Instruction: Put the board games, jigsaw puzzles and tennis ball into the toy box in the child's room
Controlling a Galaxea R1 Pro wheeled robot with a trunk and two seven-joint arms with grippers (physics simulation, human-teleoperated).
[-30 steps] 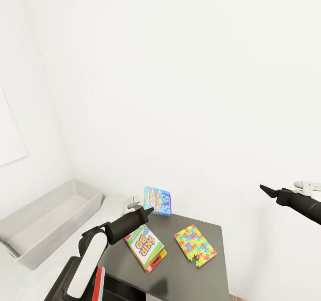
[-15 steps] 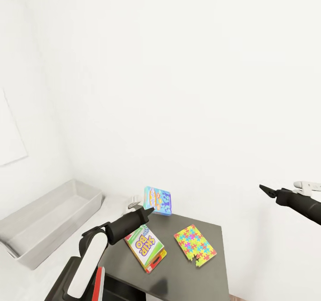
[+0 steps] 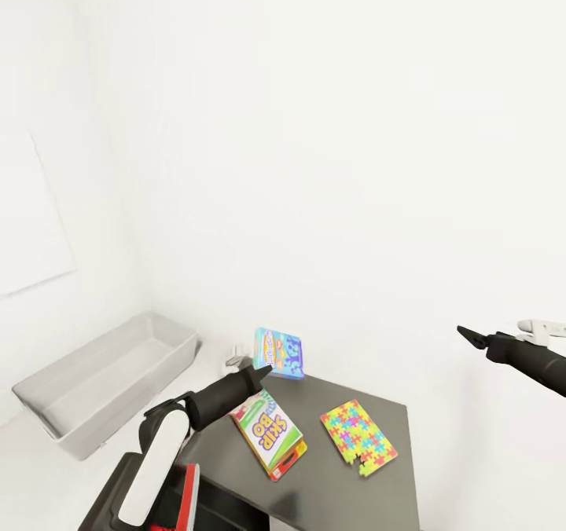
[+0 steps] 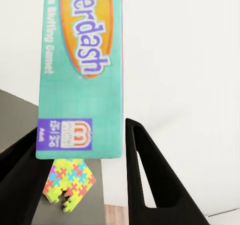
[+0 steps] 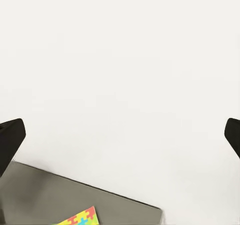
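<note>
Dark table top, left claw gripping blue board game (held aloft), right claw spread empty.

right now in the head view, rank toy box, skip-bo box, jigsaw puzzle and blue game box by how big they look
1. toy box, clearly largest
2. Skip-Bo box and jigsaw puzzle, too alike to rank
3. blue game box, smallest, held raised in the left tool, so its tilt may mislead

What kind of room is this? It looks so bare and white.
Probably a child's room or playroom. On the dark-grey tabletop lie a colourful "Skip-Bo" game box and a bright multicoloured jigsaw puzzle sheet; a shallow light-grey bin stands beside. The left gripper holds a blue game box.
</note>
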